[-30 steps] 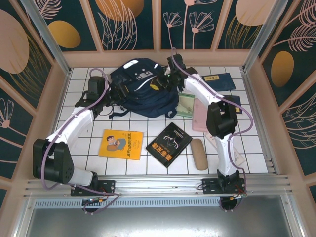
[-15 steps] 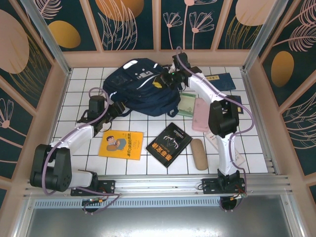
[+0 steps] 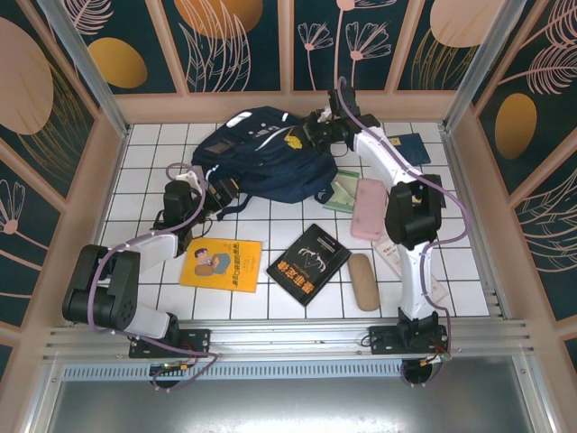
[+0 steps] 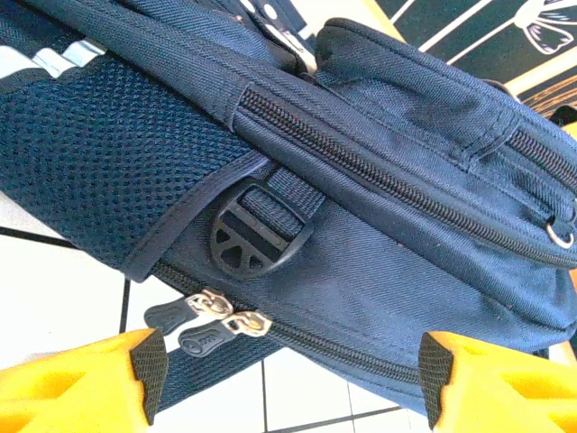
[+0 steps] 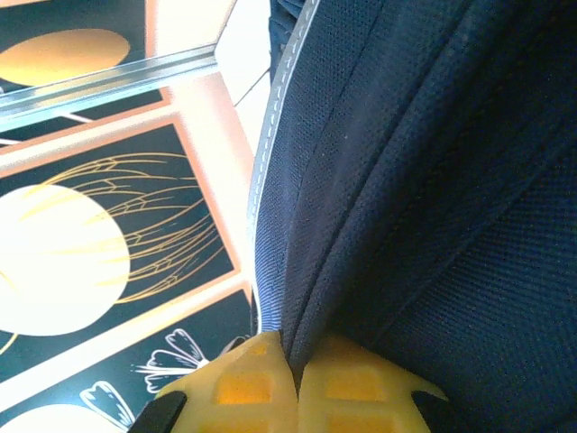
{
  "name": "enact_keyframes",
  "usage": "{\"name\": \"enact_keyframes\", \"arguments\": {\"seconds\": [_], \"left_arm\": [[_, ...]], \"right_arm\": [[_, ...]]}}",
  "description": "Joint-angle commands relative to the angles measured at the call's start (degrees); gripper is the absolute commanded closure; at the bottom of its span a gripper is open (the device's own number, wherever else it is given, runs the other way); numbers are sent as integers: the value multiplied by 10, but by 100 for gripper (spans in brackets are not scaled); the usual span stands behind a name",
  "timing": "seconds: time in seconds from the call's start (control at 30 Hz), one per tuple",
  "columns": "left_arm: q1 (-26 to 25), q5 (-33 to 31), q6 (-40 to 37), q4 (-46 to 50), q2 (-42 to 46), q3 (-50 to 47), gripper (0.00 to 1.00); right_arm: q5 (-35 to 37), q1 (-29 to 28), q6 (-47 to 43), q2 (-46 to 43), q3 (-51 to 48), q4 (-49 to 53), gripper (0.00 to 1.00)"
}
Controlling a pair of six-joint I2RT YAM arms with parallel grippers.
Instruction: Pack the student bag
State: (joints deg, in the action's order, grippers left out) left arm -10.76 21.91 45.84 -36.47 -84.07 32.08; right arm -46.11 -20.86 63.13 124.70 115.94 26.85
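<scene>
At the right gripper [image 5: 293, 361]: closed tight, yellow fingers [image 5: 243, 388] pressed flat together, a piped edge of the student bag [image 5: 451, 180] nipped between them. From overhead, same gripper [image 3: 317, 135] at the bag's far right corner, close to the back wall.

At the left gripper [image 4: 290, 365]: spread wide, nothing gripped (yellow fingertips [image 4: 135, 361] low at either side of the wrist view). Facing the bag's side panel [image 4: 379, 262] at close range. Nearest, two zipper pulls [image 4: 194, 323] side by side. Beyond them, a black plastic buckle [image 4: 257, 236] on a webbing strap. Left of that, a mesh pocket [image 4: 99, 144]. Higher up, a long closed zipper [image 4: 379, 176] slanting across the fabric.

Further out, seen from above: navy bag [image 3: 261, 162] lying at the back of the white tiled table [image 3: 144, 162], left of centre, between the two grippers, with the left one [image 3: 223, 191] at its near-left edge. Toward the arm bases, well apart from the bag: a yellow book [image 3: 221, 263] lying flat, a black book [image 3: 308, 263] tilted just to its right, not touching, then a tan oblong case [image 3: 363, 281]. Beside the right arm, a pink case [image 3: 368, 207], and a pale green item [image 3: 341, 189] near the bag's right edge (touching or not, cannot tell). At the far right, a blue booklet [image 3: 413, 147].
</scene>
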Motion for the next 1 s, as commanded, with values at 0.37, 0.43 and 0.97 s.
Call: {"name": "enact_keyframes", "arguments": {"seconds": [0.37,0.43,0.97], "left_arm": [[1,126,81,-190,-98,-1,22],[2,137,91,-212,-112,1,23],[1,128,83,-204,-178,50,23]], "right_arm": [[-40,17,45,-4,81,-69,100],[-40,15,46,-4,81,-69,100],[-43,5,48,-4,96,-55,100]]}}
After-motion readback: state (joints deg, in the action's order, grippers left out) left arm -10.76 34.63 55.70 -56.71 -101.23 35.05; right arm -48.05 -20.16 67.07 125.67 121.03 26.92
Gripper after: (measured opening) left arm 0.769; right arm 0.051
